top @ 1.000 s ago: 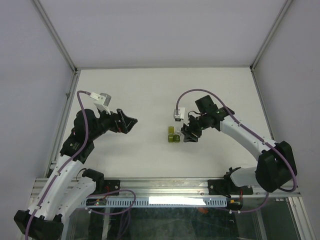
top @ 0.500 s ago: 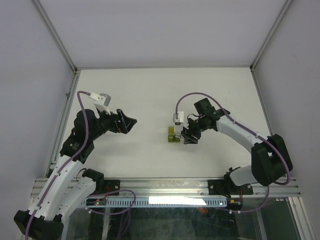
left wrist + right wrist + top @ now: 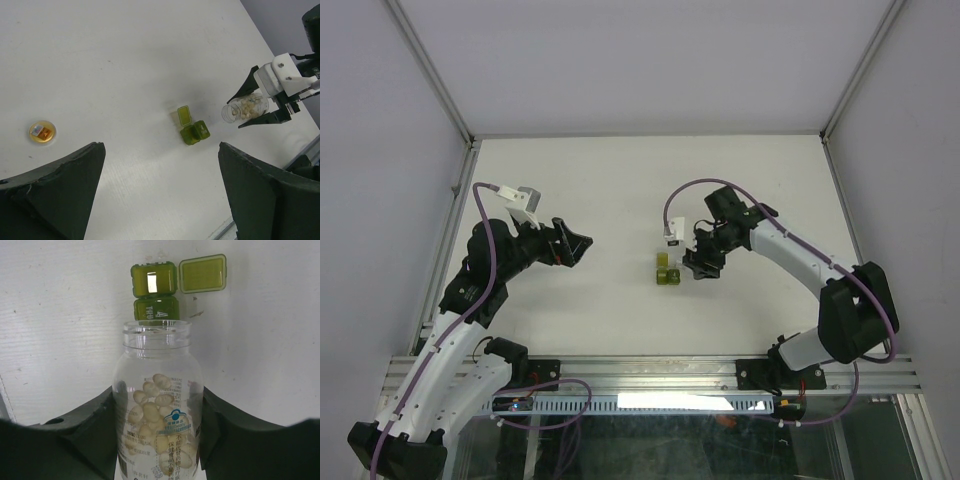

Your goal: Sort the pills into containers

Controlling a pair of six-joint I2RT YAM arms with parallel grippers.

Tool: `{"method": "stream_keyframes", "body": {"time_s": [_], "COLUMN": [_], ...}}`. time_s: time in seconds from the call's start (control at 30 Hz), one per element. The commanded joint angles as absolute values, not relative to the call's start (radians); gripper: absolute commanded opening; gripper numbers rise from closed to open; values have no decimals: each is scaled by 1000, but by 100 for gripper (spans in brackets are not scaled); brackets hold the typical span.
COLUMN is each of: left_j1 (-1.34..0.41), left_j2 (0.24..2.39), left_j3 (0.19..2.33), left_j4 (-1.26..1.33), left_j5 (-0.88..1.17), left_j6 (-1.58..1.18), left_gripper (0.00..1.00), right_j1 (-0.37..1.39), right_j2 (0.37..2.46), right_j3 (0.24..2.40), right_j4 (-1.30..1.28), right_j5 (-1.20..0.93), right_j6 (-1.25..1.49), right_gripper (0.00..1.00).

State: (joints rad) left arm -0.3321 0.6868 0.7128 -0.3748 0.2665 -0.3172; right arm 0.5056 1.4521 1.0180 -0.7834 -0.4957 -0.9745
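While the right gripper (image 3: 157, 412) clamps a small clear bottle (image 3: 157, 352) of pale tan pills (image 3: 156, 395), mouth toward the olive-green translucent box (image 3: 155, 297), the left gripper (image 3: 160, 150) gapes wide, empty.

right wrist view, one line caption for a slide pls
Right pincer holds an uncapped clear bottle of pale pills, its mouth aimed at a green pill box with one lid open.

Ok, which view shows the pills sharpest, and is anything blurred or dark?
Right wrist: pills and bottle sharp, evenly lit. Left wrist: its own jaws dark, soft-edged at the frame bottom. Top external: green box tiny, pills unresolved.
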Motion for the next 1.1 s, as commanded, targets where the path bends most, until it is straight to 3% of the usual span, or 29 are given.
{"method": "stream_keyframes", "body": {"time_s": [0.0, 1.07], "left_j1": [-326, -325], "left_j2": [673, 670], "left_j3": [729, 730], "left_j4": [-350, -350], "left_j5": [262, 266], "left_j6": [-298, -297], "left_gripper": [99, 99], "right_j1": [515, 600], "right_j2": [1457, 1600], "right_j3": [1110, 1072], "right_j4": [-836, -778], "right_j5": [-452, -414], "right_j6": [-993, -972], "right_gripper": [0, 0]}}
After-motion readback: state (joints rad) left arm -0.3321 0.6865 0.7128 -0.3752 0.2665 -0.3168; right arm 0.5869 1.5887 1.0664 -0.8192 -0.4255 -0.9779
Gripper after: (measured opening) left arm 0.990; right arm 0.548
